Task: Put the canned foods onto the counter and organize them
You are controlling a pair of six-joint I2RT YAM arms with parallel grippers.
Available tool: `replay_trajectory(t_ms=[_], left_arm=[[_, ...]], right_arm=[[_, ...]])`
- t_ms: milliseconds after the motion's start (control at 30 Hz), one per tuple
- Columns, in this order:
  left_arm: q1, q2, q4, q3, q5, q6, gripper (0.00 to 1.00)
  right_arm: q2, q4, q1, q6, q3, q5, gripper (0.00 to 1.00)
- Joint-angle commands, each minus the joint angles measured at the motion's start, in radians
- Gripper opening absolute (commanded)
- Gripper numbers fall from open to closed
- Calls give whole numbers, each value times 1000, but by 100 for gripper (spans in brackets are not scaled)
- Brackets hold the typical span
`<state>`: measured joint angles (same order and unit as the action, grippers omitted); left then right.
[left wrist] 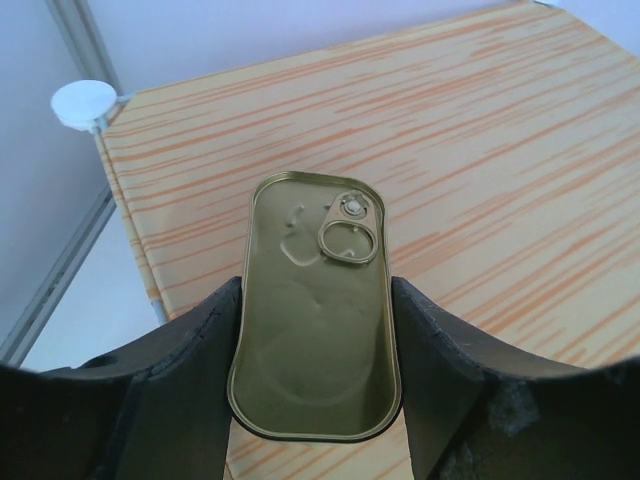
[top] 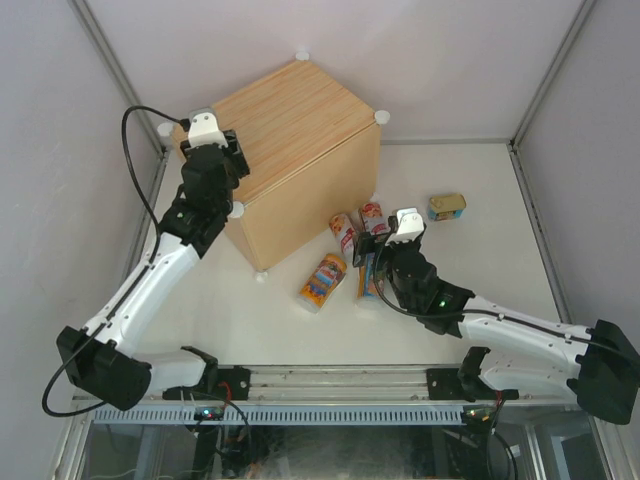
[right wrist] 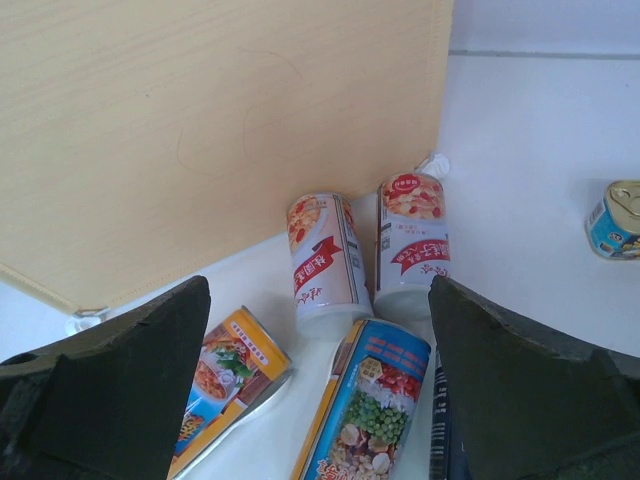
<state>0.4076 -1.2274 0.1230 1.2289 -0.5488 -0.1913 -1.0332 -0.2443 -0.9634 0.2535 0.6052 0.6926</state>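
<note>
Light-wood surface [top: 300, 110], and a flat gold-topped tin [left wrist: 312, 335] is held over it.
The tin is pinched by the left end effector [left wrist: 317, 292] close to the edge; released there, it could be tipped off. The right end effector [right wrist: 318, 300] is spread above the lying cans [right wrist: 325, 265]. That grip is shown only at the left wrist, hidden overhead.

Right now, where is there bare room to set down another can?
Most of the counter top is bare, beyond the flat tin at its left corner. The table is free along its right edge. Crowded: the fallen cans by the counter's side.
</note>
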Motion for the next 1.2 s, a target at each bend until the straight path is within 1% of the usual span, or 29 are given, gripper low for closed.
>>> replay_trajectory(t_ms=[0, 33, 200, 367, 400, 533, 733, 833, 967, 1167], left_arm=[[-14, -62, -5, 69, -165, 21, 16], [-17, -75, -4, 90, -188, 16, 16], [-38, -155, 24, 179, -264, -33, 6], [-46, -221, 76, 274, -343, -77, 6], [-49, -233, 97, 296, -356, -92, 4], [-60, -270, 168, 359, -395, -143, 2], [-78, -281, 182, 367, -429, -174, 2], [-96, -282, 163, 355, -418, -180, 1], [-116, -282, 99, 328, -386, -163, 1], [-141, -325, 74, 362, -368, -140, 2]], right_arm=[[-15, -69, 10, 14, 42, -18, 90], [-18, -72, 12, 14, 42, -20, 90], [-29, -88, 22, 15, 43, -33, 91], [-41, -87, 28, 22, 48, -47, 90], [-42, -88, 28, 23, 49, -49, 91], [-44, -89, 28, 25, 49, -55, 90], [-43, -82, 27, 30, 49, -59, 91], [-39, -79, 27, 30, 48, -59, 91], [-39, -82, 26, 28, 48, -63, 90], [-45, -91, 29, 17, 49, -65, 90]])
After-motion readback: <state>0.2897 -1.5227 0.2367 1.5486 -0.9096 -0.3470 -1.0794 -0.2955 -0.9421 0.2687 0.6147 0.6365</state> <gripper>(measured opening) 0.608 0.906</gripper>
